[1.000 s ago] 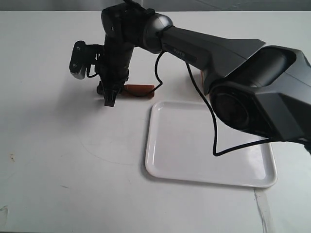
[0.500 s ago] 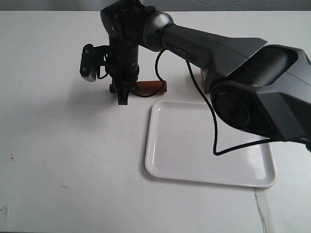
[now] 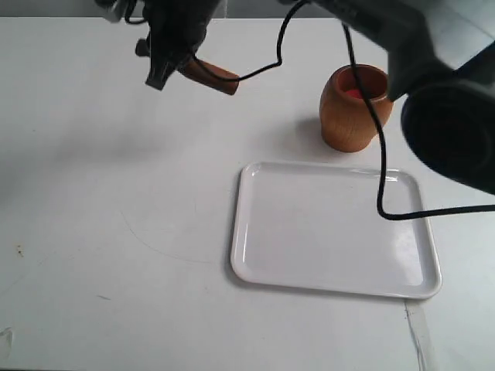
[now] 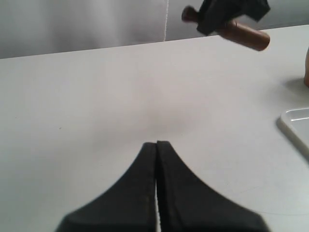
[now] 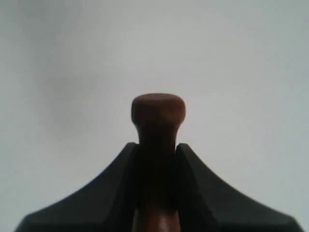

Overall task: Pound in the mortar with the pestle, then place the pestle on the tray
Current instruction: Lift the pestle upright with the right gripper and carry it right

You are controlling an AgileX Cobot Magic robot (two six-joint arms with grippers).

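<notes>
My right gripper (image 3: 158, 68) is shut on the narrow handle of the pestle (image 3: 210, 75), holding it high above the table at the back left. The thick end points right toward the mortar (image 3: 354, 108). In the right wrist view the pestle's knob (image 5: 158, 110) sticks out past the right gripper (image 5: 158, 147). The light brown mortar stands upright behind the white tray (image 3: 334, 229), its reddish inside showing. The left wrist view shows the left gripper (image 4: 157, 144) shut on nothing above bare table, with the pestle (image 4: 244, 35) held far off. The left gripper is out of the exterior view.
The right arm (image 3: 433, 54) stretches across the back from the right side, its black cable (image 3: 380, 162) hanging over the mortar and the tray. White tabletop (image 3: 116, 232) lies left of and in front of the tray. A tray corner (image 4: 297, 123) appears in the left wrist view.
The right gripper has lifted the pestle off the table and carried it up and back. The arm rose with it, uncovering the mortar.
</notes>
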